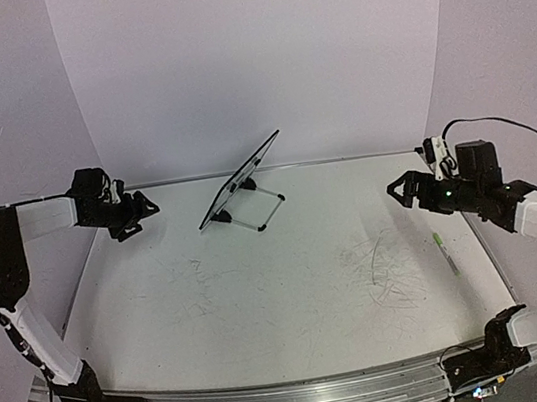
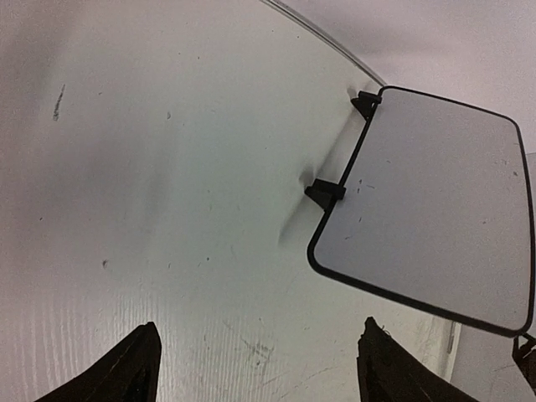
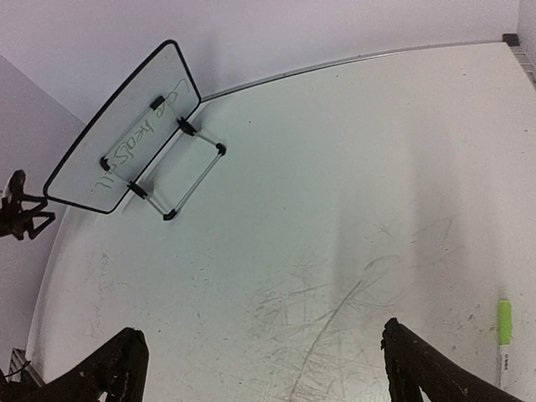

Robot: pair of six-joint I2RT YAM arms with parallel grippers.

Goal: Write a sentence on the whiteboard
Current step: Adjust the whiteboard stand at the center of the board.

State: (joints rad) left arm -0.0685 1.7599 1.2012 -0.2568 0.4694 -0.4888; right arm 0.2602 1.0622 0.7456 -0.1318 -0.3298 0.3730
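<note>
The whiteboard (image 1: 240, 180) stands tilted on its wire stand at the back middle of the table, seen nearly edge-on from above. In the left wrist view its black-framed face (image 2: 435, 209) looks blank. From the right wrist the whiteboard (image 3: 126, 134) shows its stand side, with faint green handwriting (image 3: 138, 138) that I cannot read. My left gripper (image 1: 139, 215) hovers left of the board, open and empty (image 2: 260, 368). Over the right side of the table my right gripper (image 1: 403, 189) is also open and empty (image 3: 268, 373).
A green-capped marker (image 1: 445, 253) lies on the table near the right edge, also in the right wrist view (image 3: 504, 339). Grey scribble marks (image 1: 384, 265) cover the table surface right of centre. The table's back rim (image 3: 335, 65) runs behind the board.
</note>
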